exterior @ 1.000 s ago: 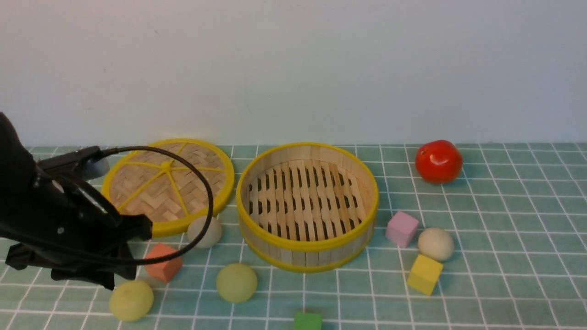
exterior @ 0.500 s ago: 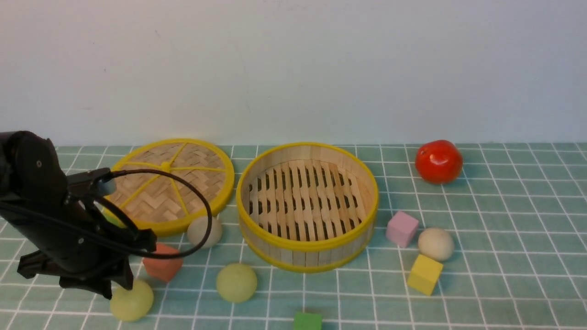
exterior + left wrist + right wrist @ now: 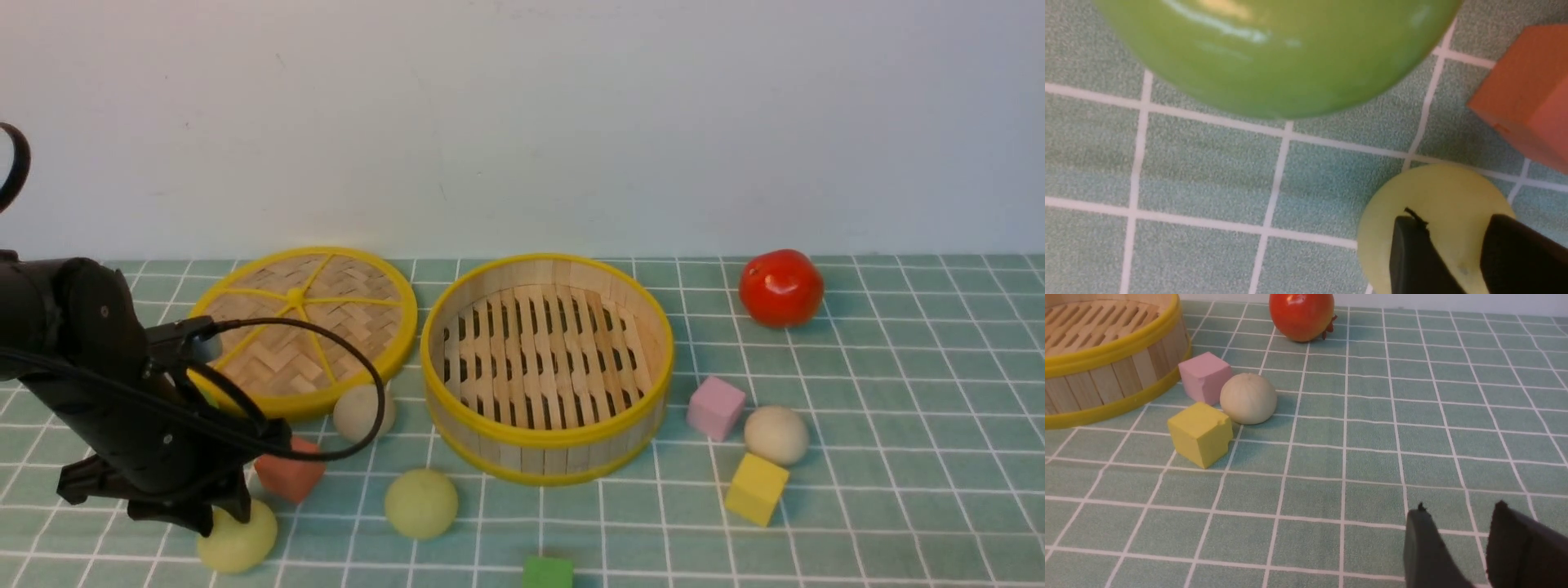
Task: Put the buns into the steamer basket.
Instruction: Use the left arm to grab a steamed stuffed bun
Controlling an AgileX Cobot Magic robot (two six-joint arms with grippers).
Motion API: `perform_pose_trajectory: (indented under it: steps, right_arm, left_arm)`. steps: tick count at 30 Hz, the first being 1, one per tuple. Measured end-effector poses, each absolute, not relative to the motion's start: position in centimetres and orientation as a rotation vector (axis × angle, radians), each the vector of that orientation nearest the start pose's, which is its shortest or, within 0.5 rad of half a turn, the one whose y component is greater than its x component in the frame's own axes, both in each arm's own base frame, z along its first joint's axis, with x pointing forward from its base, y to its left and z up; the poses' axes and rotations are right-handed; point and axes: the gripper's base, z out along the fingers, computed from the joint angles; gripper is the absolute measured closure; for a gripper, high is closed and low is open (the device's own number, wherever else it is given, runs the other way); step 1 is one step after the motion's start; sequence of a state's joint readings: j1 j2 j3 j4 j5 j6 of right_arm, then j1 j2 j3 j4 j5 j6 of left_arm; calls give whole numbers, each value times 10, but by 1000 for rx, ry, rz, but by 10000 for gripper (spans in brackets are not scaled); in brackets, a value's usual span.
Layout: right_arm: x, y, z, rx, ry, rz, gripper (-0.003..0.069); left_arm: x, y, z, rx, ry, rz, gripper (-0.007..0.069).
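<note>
Down near the table's (image 3: 898, 425) front left corner, the left jaws stand slightly parted just over a pale yellow-green bun (image 3: 242, 550), and the right jaws are parted too

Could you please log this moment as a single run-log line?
phase: pre-grasp | left gripper: over yellow-green bun, jaws parted, not gripping | right gripper: open, empty | steamer basket: empty

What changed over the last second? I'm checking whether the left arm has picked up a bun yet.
The left gripper came down over the front-left yellow-green bun, jaws apart, nothing gripped yet. That bun, the other buns, the steamer basket and the lid stayed where they were.
</note>
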State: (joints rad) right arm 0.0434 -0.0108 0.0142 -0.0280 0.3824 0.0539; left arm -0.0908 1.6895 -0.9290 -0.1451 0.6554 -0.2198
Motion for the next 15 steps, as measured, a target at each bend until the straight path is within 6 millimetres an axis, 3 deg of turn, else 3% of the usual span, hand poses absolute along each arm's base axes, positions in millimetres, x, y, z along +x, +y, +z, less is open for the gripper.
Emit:
perform_pose_trajectory:
  steps: [8, 12, 13, 15]
  right_arm:
    - [52, 1, 175, -7, 1870, 39, 420]
    - [52, 1, 175, -7, 1870, 39, 420]
    - [52, 1, 175, -7, 1870, 39, 420]
    - [52, 1, 175, -7, 1870, 39, 420]
  left_arm:
    - [304, -36, 165, -343, 2907, -197, 415]
    - [304, -36, 165, -342, 2914, -197, 517]
    - [303, -36, 165, -343, 2925, -196, 592]
    - [302, -36, 165, -343, 2936, -195, 636]
